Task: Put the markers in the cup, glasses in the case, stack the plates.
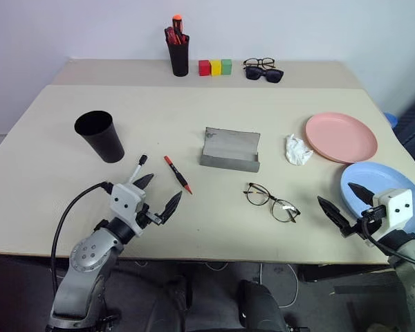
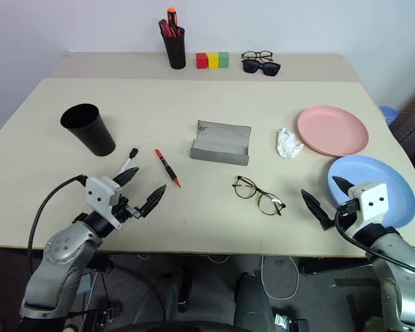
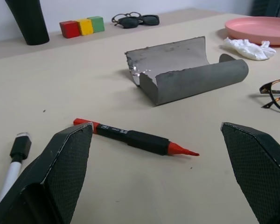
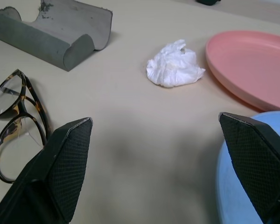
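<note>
Now left gripper (image 1: 159, 194) low beside red marker (image 1: 178, 173), right gripper (image 1: 346, 203) by blue plate (image 1: 373, 181); jaws released.

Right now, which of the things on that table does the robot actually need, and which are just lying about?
For the job:
red marker
white marker
black cup
wire-framed glasses
open grey case
pink plate
blue plate

Just lying about:
crumpled tissue
pen holder with red pens
three coloured blocks
sunglasses and dark-framed spectacles
</note>
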Controlling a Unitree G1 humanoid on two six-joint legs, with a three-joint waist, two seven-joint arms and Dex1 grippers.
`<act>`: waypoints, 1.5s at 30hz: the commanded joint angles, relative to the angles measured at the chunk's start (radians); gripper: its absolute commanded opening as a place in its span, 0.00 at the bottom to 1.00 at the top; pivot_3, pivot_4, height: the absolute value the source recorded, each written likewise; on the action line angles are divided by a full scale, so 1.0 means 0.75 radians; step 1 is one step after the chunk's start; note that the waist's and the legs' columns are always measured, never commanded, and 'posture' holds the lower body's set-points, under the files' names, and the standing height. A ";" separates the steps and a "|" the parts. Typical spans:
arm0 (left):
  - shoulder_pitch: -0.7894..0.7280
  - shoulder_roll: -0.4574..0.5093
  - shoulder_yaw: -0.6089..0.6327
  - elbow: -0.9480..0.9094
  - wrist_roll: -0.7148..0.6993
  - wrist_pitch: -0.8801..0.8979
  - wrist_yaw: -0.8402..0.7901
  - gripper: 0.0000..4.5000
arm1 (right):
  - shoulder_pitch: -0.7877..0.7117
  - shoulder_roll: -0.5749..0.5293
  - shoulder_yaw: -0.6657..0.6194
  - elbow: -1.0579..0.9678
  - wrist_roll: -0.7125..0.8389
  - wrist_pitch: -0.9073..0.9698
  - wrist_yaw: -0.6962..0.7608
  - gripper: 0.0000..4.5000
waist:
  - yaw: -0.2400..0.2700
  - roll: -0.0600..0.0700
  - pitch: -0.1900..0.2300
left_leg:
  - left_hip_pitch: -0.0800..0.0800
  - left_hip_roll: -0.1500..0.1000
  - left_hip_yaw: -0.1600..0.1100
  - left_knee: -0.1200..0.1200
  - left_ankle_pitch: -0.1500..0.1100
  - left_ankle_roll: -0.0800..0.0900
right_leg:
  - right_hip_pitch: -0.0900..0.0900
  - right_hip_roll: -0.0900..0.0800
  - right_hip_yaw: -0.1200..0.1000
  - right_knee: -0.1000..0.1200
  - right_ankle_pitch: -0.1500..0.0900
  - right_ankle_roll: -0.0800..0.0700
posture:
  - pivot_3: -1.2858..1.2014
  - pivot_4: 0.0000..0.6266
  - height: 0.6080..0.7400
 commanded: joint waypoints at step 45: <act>-1.103 -0.580 0.219 0.388 0.085 1.157 1.061 1.00 | -0.628 -0.182 0.241 0.030 0.268 0.020 0.583 0.98 | 0.006 -0.015 0.007 | 0.002 -0.002 -0.004 0.020 0.003 0.005 | 0.006 0.002 -0.002 0.023 0.002 0.004 | 0.52 0.24 1.00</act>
